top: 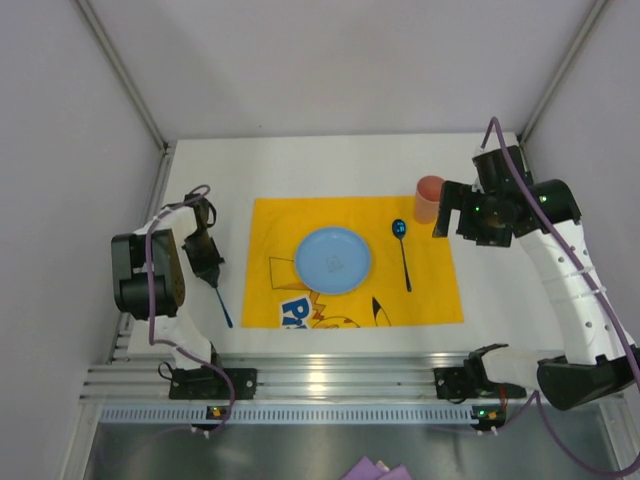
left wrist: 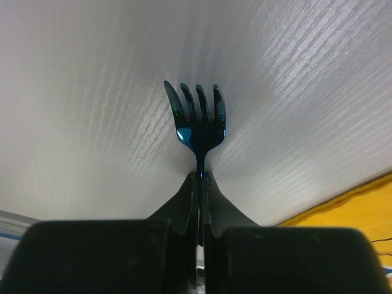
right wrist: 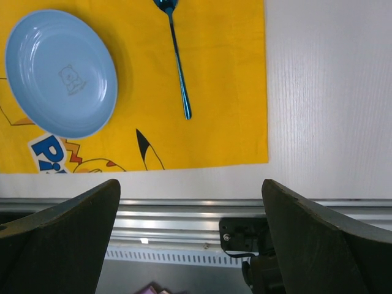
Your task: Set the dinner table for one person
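The white dinner table (top: 330,165) carries a yellow cartoon-print cloth (top: 350,305). On the cloth lie a light blue plate (top: 333,260) and, right of it, a blue spoon (top: 403,255). My left gripper (top: 212,280) is shut on a blue fork (left wrist: 197,116) over bare table left of the cloth; the tines stick out past the fingertips (left wrist: 190,184). A pink cup (top: 429,198) stands at the cloth's far right corner. My right gripper (top: 447,212) is open and empty just right of the cup. The right wrist view shows the plate (right wrist: 60,73) and spoon (right wrist: 177,61); the cup is out of that view.
An aluminium rail (top: 320,380) with the arm bases runs along the near table edge. Grey enclosure walls stand at the left, right and back. Something purple (top: 375,470) lies below the rail. A corner of the cloth shows in the left wrist view (left wrist: 361,208).
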`<state>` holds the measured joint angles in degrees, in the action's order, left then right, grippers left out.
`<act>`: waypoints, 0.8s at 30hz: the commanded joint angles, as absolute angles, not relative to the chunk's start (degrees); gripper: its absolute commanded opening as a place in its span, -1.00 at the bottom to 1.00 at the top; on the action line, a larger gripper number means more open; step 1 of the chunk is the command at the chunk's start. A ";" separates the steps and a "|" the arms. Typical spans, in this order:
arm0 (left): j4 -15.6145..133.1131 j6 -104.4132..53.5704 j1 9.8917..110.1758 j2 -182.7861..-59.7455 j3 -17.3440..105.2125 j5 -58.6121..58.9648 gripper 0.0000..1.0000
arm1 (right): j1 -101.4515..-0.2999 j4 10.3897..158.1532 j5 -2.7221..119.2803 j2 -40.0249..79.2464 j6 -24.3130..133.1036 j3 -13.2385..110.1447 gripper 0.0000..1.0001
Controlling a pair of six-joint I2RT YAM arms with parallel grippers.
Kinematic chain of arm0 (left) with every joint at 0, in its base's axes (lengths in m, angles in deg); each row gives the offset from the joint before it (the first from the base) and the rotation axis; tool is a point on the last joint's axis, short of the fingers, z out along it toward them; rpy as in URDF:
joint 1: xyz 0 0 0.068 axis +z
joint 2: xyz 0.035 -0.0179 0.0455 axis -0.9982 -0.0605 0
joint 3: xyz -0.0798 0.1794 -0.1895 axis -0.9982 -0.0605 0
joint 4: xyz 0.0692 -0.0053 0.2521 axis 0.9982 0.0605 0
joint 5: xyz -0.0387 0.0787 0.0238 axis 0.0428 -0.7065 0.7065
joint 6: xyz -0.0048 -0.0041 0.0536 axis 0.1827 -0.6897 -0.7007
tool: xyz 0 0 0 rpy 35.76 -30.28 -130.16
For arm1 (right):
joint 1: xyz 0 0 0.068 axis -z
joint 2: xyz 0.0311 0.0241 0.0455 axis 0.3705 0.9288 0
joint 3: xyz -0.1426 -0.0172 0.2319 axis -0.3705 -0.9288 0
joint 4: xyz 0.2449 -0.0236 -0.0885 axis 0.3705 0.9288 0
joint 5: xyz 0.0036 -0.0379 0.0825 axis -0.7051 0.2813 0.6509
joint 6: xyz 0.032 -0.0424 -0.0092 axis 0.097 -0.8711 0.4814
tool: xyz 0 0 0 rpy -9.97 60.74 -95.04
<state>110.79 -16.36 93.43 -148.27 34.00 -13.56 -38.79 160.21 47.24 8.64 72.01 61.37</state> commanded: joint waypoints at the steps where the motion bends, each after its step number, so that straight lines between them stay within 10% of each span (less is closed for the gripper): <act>1: 97.15 -19.51 94.62 -152.22 33.45 -23.03 -1.00 | -38.36 165.76 45.45 8.93 70.96 63.26 0.99; 11: 104.45 -20.83 81.75 -138.94 48.92 -13.54 -1.00 | -38.10 165.06 45.71 7.70 71.22 62.64 1.00; 24: 100.49 -14.15 65.70 -151.94 53.50 -9.05 -1.00 | -37.92 166.11 45.28 4.45 71.05 62.82 1.00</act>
<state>102.33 -15.85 64.86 -150.48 53.39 -8.88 -38.41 160.21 46.17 7.54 71.63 61.37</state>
